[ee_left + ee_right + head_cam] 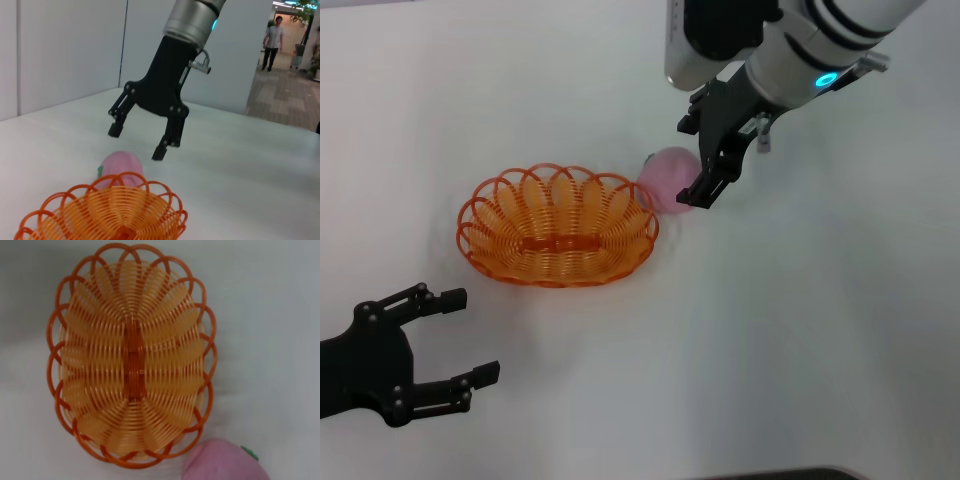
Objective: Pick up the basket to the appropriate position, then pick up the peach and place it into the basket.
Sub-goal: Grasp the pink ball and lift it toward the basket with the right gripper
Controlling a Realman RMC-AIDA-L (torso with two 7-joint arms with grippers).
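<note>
Orange basket: we see the basket [558,227] standing upright on the white table [800,330], near the middle of the head view. It is oval, made of looped strands with a scalloped rim, and nothing lies inside it.
Peach: the peach [669,179] rests on the table just beside the basket, on the robot's right side of it and a little farther away. In the right wrist view we see the pink peach [225,462] almost touching the rim of the basket [131,367]; we cannot tell if they really touch. A small green spot shows on its surface.
Right gripper: the right gripper [706,158] hangs directly over the peach, pointing down. In the left wrist view the right gripper [138,140] has its jaws spread wide, and the fingertips are above the peach [119,167] without touching it.
Left gripper: the left gripper [470,335] is at the near left of the table, well apart from the basket. Its jaws are spread and hold nothing.
Background: in the left wrist view we see a person [272,41] standing far away in a corridor.
</note>
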